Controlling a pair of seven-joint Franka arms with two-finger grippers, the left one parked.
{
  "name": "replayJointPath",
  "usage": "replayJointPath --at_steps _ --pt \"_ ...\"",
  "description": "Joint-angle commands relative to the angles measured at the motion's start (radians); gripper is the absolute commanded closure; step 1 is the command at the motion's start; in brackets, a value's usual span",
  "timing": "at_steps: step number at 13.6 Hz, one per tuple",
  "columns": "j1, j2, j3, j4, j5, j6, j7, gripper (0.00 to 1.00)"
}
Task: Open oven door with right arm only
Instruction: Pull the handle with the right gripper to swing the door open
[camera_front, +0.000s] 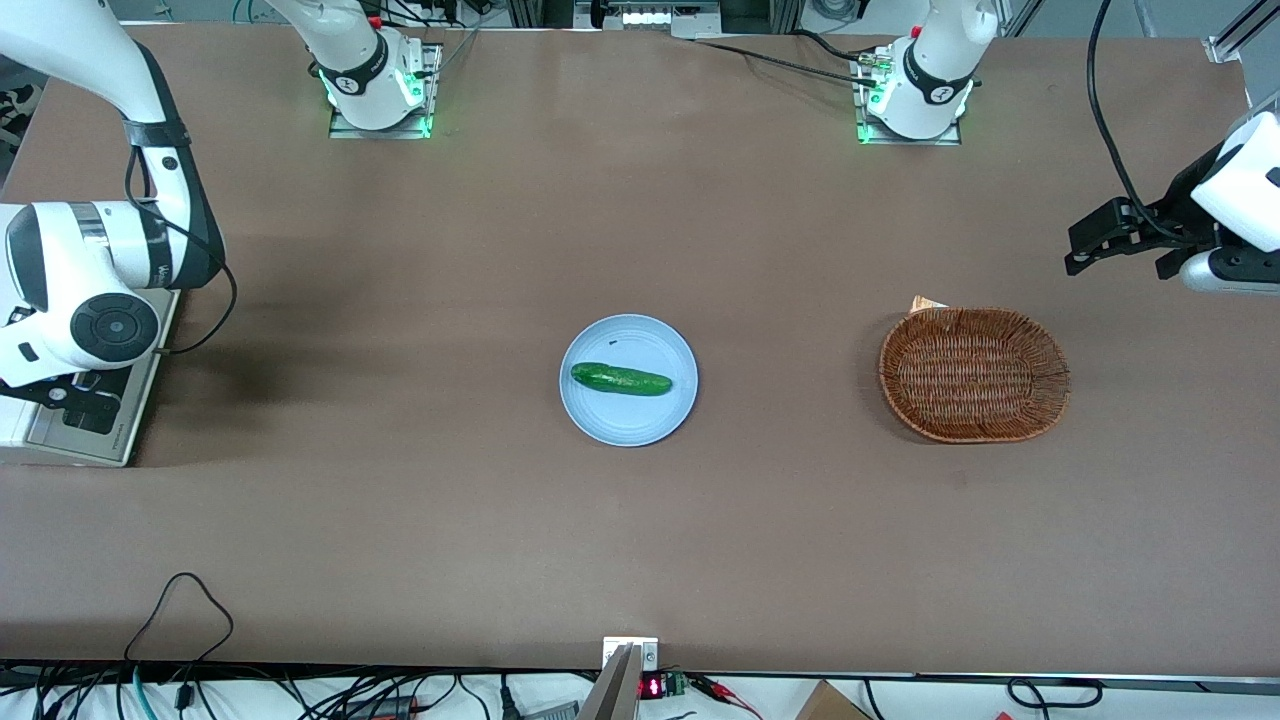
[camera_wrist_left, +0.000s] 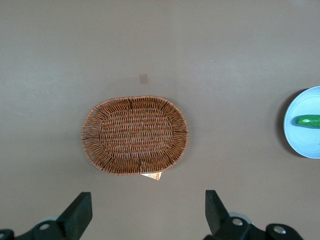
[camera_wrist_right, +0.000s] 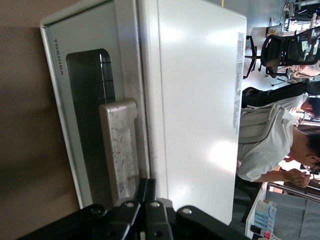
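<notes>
The white toaster oven (camera_wrist_right: 200, 100) stands at the working arm's end of the table, and part of it (camera_front: 95, 440) shows under the right arm (camera_front: 85, 300). Its oven door (camera_wrist_right: 90, 90), with a dark glass window and a silver bar handle (camera_wrist_right: 120, 150), lies flush against the oven body. My right gripper (camera_wrist_right: 150, 190) is shut with nothing between its fingers. The fingertips sit close beside the handle, at the seam between the door's edge and the oven body. In the front view the arm's wrist hides the gripper.
A light blue plate (camera_front: 600, 410) holding a cucumber (camera_front: 621, 379) lies mid-table. A wicker basket (camera_front: 974, 374) sits toward the parked arm's end. Seated people and chairs (camera_wrist_right: 280, 130) show past the oven, off the table.
</notes>
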Motion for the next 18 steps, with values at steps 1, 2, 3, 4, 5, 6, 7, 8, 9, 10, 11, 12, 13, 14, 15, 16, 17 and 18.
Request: replayJointPath --at_steps 1,2,3,4,5,6,7,8,9,10,11,12,13,14,15,16,17,18 --pt "-0.006 0.001 0.004 -0.011 -0.018 0.015 0.023 1.0" --pt "-0.006 0.003 0.004 -0.011 -0.018 0.016 0.025 1.0" --pt "-0.008 0.009 0.004 -0.011 -0.017 0.016 0.025 1.0" --pt "-0.008 0.01 0.004 -0.012 -0.014 0.025 0.025 1.0" --pt "-0.006 0.01 0.005 -0.012 -0.011 0.036 0.024 1.0" --pt "-0.006 0.01 0.005 -0.015 -0.009 0.041 0.022 1.0" --pt "-0.002 0.01 0.007 -0.02 -0.008 0.041 0.02 1.0" --pt "0.0 0.01 0.008 -0.024 -0.006 0.041 0.02 1.0" --pt "0.002 0.012 0.008 -0.028 -0.006 0.041 0.02 1.0" --pt "0.002 0.01 0.01 -0.031 -0.006 0.044 0.02 1.0" --pt "0.003 0.012 0.011 -0.032 -0.005 0.049 0.019 1.0" --pt "0.003 0.012 0.013 -0.032 0.006 0.052 0.019 1.0" --pt "0.005 0.012 0.014 -0.032 0.023 0.059 0.019 1.0" --pt "0.006 0.012 0.014 -0.034 0.037 0.068 0.019 1.0" --pt "0.008 0.012 0.016 -0.037 0.038 0.073 0.017 1.0" --pt "0.011 0.012 0.016 -0.044 0.038 0.082 0.017 1.0" --pt "0.012 0.012 0.017 -0.048 0.038 0.085 0.017 1.0" --pt "0.014 0.013 0.017 -0.049 0.038 0.087 0.017 1.0"
